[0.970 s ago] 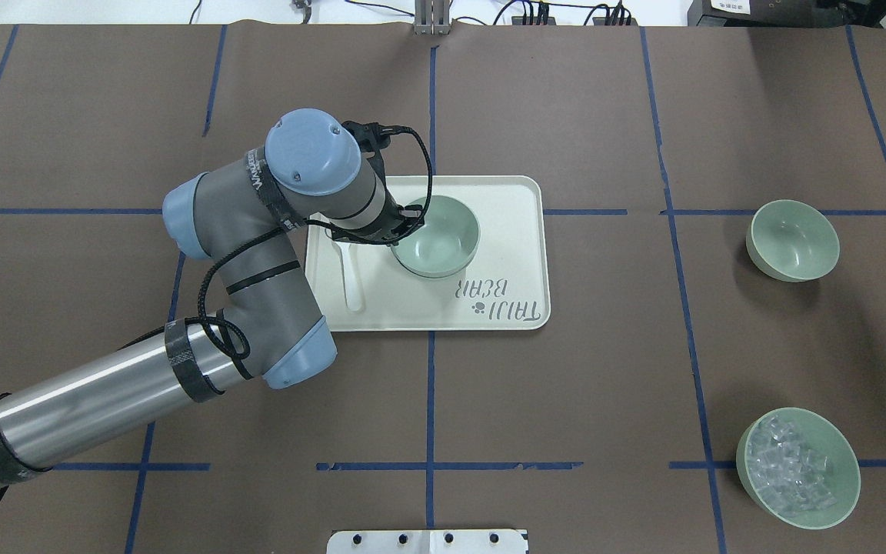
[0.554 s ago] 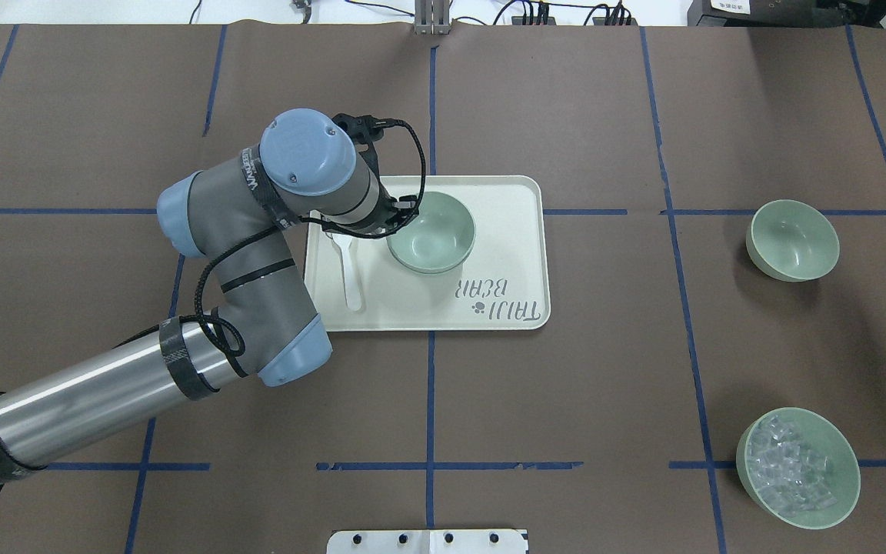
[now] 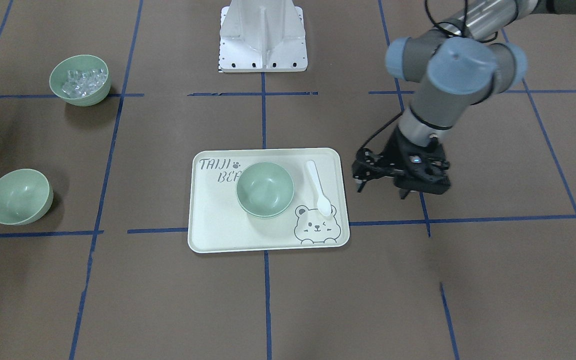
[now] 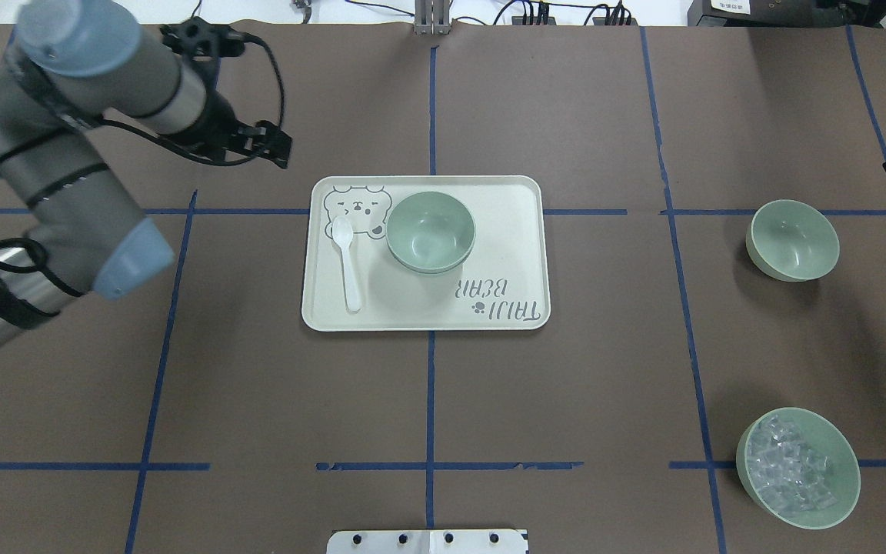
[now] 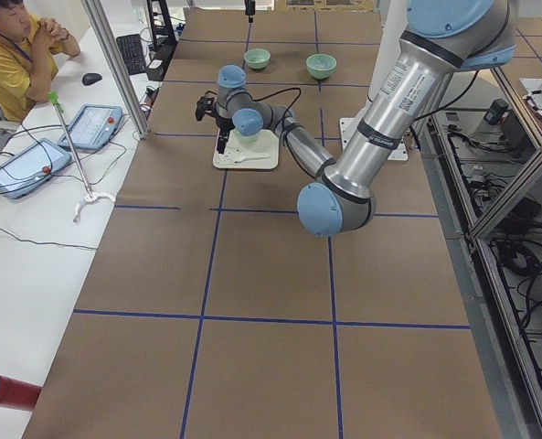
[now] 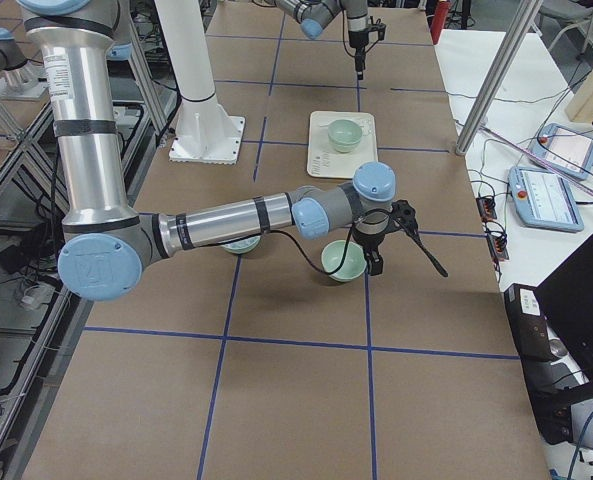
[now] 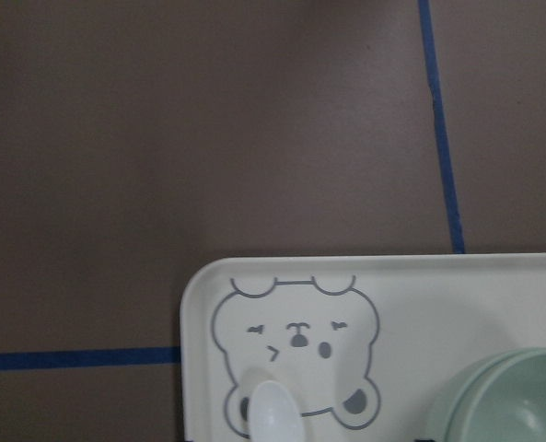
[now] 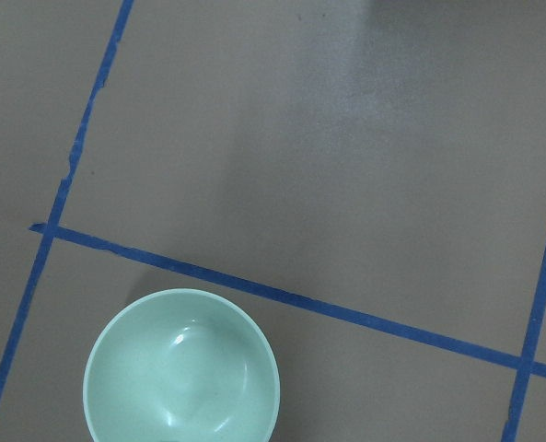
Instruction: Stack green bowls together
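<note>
Two green bowls [image 4: 431,231] sit nested on the cream tray [image 4: 504,231]; the stack also shows in the front view [image 3: 265,189] and in the left wrist view [image 7: 512,398]. A third green bowl [image 4: 792,240] stands alone on the table at the right and shows in the right wrist view [image 8: 182,370]. My left gripper [image 3: 381,191] is open and empty, off the tray's spoon side, and it shows in the overhead view [image 4: 278,148]. My right gripper [image 6: 374,256] hovers beside the lone bowl [image 6: 343,260]; I cannot tell whether it is open or shut.
A white spoon [image 4: 348,261] lies on the tray beside the stack. A green bowl of clear ice-like cubes [image 4: 797,468] stands at the near right. The robot's base plate [image 3: 262,37] is at the table's near middle. An operator [image 5: 15,55] sits past the far edge.
My left gripper has let go of the bowl's rim on the tray and moved away to the left and back, off the tray. The bowl stays nested there.
</note>
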Controlling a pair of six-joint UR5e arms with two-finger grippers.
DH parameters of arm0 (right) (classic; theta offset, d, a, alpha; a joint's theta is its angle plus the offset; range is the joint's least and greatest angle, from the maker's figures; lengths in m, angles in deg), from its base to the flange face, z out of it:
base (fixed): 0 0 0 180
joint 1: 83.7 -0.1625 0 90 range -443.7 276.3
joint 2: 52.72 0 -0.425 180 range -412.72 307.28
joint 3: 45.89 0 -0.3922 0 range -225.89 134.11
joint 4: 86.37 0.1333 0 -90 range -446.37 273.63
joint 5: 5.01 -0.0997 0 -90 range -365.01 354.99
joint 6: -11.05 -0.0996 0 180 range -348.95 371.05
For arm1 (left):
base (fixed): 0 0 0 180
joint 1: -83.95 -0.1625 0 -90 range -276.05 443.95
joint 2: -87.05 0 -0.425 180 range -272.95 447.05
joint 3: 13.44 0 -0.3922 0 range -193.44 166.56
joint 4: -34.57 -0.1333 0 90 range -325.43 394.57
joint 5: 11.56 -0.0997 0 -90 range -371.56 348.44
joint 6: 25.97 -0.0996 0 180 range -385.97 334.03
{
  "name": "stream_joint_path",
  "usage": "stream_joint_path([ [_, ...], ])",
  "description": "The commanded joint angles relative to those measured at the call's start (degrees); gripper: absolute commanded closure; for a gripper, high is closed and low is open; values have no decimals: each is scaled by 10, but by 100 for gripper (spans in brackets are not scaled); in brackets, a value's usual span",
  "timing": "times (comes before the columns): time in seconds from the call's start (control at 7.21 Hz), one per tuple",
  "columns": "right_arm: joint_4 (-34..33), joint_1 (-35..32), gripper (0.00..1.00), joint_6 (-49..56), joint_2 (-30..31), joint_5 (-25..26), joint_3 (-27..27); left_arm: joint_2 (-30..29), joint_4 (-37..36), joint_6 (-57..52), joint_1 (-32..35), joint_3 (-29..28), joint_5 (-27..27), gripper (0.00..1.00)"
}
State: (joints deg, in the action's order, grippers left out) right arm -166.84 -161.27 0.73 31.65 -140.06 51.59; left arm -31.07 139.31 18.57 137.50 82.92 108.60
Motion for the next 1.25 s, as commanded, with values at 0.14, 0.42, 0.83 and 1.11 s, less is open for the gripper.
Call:
stream_joint_path([
  [0.14, 1, 16, 0, -22, 2, 4, 2, 177, -28, -399, 240, 10, 71, 0],
  [0.42, 1, 25, 0, -31, 1, 4, 4, 212, -135, -479, 380, -28, 126, 0],
  [0.83, 1, 62, 0, -61, 1, 31, -2, 246, -184, -485, 390, -48, 131, 0],
  [1.11, 125, 95, 1, -119, -3, 38, -72, 251, -182, -483, 389, -49, 133, 0],
])
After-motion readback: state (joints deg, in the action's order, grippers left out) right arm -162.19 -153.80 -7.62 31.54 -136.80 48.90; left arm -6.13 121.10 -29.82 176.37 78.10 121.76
